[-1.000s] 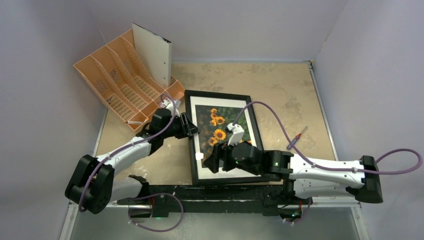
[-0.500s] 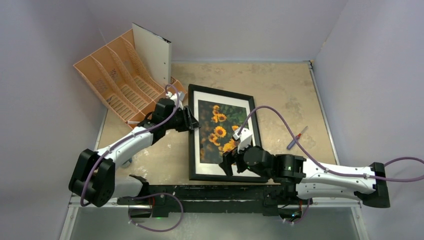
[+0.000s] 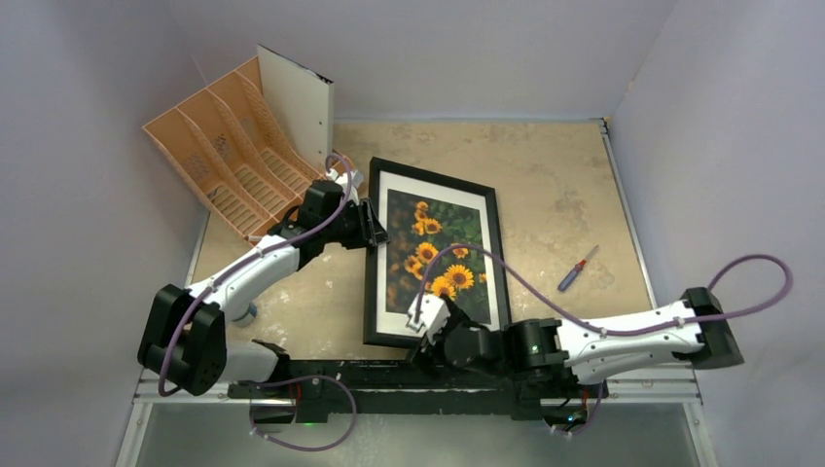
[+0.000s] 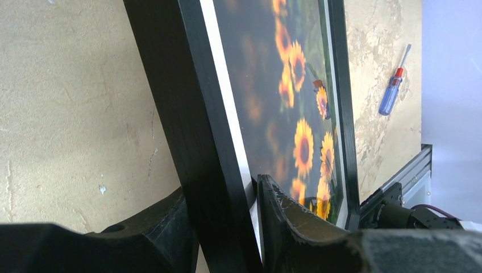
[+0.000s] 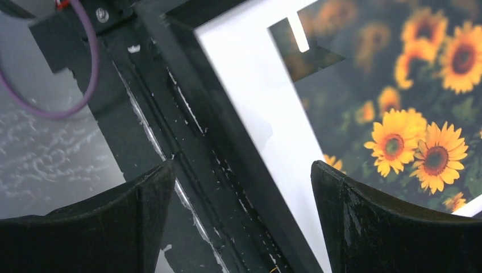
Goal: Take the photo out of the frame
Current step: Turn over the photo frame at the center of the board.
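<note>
The black frame (image 3: 375, 263) lies on the table with the sunflower photo (image 3: 440, 251) still inside it, behind a white mat. My left gripper (image 3: 371, 226) is shut on the frame's left rail (image 4: 187, 114), one finger (image 4: 150, 227) outside it and the other finger (image 4: 295, 227) on the mat side. That left side looks slightly raised. My right gripper (image 3: 416, 336) is open at the frame's near left corner. In the right wrist view the right gripper (image 5: 241, 199) straddles the near rail (image 5: 227, 142) without touching it, and the photo (image 5: 409, 114) lies beyond.
An orange file organiser (image 3: 229, 156) holding a white board (image 3: 297, 102) stands at the back left, close to my left arm. A blue and red screwdriver (image 3: 576, 269) lies right of the frame. A black rail (image 3: 389, 375) runs along the near table edge.
My right gripper drew back from over the photo to the frame's near left corner and opened wider. My left gripper moved farther away, and the frame turned slightly with it.
</note>
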You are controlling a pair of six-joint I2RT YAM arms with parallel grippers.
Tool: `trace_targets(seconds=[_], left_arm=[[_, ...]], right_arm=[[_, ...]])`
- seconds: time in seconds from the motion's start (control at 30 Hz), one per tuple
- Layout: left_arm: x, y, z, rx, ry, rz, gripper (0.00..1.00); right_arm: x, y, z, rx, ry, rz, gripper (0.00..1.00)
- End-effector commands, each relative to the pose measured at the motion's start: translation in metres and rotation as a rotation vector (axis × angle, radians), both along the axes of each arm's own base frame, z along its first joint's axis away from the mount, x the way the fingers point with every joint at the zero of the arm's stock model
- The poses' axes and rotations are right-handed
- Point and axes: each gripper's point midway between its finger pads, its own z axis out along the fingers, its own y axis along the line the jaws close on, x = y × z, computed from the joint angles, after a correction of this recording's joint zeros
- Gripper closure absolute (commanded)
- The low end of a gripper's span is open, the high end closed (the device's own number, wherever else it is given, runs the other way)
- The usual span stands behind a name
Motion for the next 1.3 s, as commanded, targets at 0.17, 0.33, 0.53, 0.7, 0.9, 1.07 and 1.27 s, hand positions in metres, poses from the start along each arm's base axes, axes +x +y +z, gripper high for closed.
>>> trace_targets(seconds=[0.17, 0.33, 0.53, 0.7, 0.9, 1.07, 1.27], left_arm=[[0.018, -0.013, 0.04, -0.038, -0.136, -0.059, 1.0], [0.016, -0.012, 0.041, -0.042, -0.129, -0.05, 1.0], [0.012, -0.012, 0.04, -0.054, -0.115, -0.053, 1.0], [0.011, -0.012, 0.042, -0.054, -0.115, -0.053, 1.0], [0.011, -0.011, 0.041, -0.053, -0.112, -0.049, 1.0], [0.011, -0.011, 0.043, -0.055, -0.113, -0.048, 1.0], [0.011, -0.011, 0.041, -0.049, -0.11, -0.047, 1.0]], right_arm=[[-0.011, 0.024, 0.007, -0.117, -0.347, -0.015, 0.1], [-0.003, 0.032, -0.01, -0.18, -0.471, -0.055, 0.1], [0.0, 0.042, -0.026, -0.224, -0.541, -0.048, 0.11], [0.005, 0.042, -0.035, -0.252, -0.568, -0.075, 0.13], [0.018, 0.039, -0.041, -0.282, -0.587, -0.13, 0.22], [0.031, 0.034, -0.035, -0.284, -0.599, -0.187, 0.33], [0.034, 0.035, -0.031, -0.28, -0.618, -0.188, 0.46]])
